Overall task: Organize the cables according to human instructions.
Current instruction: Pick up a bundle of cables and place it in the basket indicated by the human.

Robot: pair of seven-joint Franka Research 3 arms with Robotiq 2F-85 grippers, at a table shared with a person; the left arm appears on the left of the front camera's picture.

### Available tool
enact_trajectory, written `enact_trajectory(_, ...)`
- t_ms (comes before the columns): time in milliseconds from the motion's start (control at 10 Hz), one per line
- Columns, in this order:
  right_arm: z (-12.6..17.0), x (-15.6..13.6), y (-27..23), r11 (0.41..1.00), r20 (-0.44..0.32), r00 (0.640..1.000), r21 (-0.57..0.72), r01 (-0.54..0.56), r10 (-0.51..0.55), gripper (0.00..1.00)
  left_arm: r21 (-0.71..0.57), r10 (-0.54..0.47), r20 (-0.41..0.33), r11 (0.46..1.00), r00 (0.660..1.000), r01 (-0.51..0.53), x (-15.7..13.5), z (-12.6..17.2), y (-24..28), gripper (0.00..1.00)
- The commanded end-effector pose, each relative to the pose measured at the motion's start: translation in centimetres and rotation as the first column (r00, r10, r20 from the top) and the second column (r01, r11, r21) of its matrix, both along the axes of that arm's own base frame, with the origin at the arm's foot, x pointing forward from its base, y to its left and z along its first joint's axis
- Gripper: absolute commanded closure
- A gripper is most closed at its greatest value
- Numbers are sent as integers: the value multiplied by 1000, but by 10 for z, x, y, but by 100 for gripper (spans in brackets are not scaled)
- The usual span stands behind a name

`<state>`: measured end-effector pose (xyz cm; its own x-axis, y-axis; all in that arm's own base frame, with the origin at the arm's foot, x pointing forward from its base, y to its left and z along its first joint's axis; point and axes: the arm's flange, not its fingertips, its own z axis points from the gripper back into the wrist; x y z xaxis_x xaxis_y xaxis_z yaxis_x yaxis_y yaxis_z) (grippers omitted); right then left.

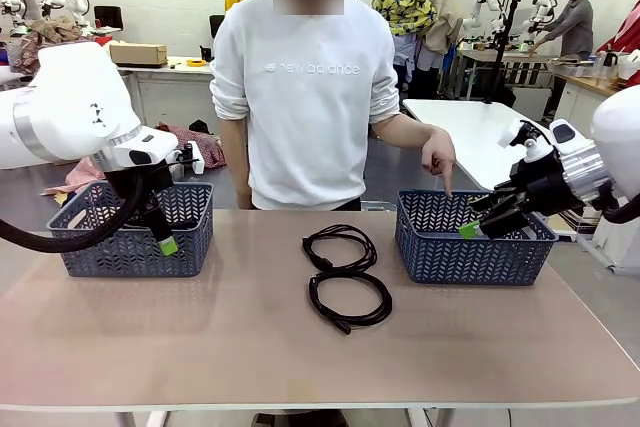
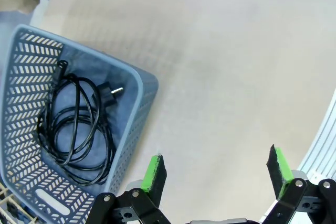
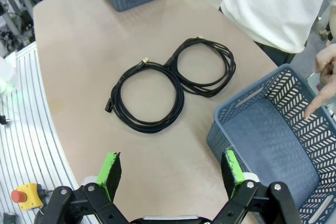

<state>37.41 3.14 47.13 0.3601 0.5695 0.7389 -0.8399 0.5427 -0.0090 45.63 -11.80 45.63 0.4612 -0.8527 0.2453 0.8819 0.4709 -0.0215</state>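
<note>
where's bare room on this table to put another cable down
The near strip of table in front of the two cables is bare, as is the gap between the left basket and them. The right basket looks empty. Crowded: the middle, and the left basket holds a coil.

Right of the right hand (image 3: pixel 171 163), the blue basket (image 3: pixel 262 140) runs off the edge — as does the person's pointing finger (image 3: pixel 317 100). Left of the left hand (image 2: pixel 216 163), the grey-blue basket (image 2: pixel 142 85) is cut short.
</note>
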Motion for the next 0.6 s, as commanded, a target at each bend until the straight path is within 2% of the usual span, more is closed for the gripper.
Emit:
enact_trajectory(0, 3, 1, 19, 996, -40, 996, -27, 82, -83, 0, 3, -5, -4, 1000, 1000, 5, 0, 3, 2, 0)
enact_trajectory(200, 0, 3, 52, 988, -99, 985, -74, 136, -143, 0, 3, -5, -4, 1000, 1000, 5, 0, 3, 2, 0)
enact_trajectory(500, -14, 8, 104, 987, -163, 979, -124, 104, -124, 0, 3, -5, -4, 1000, 1000, 5, 0, 3, 2, 0)
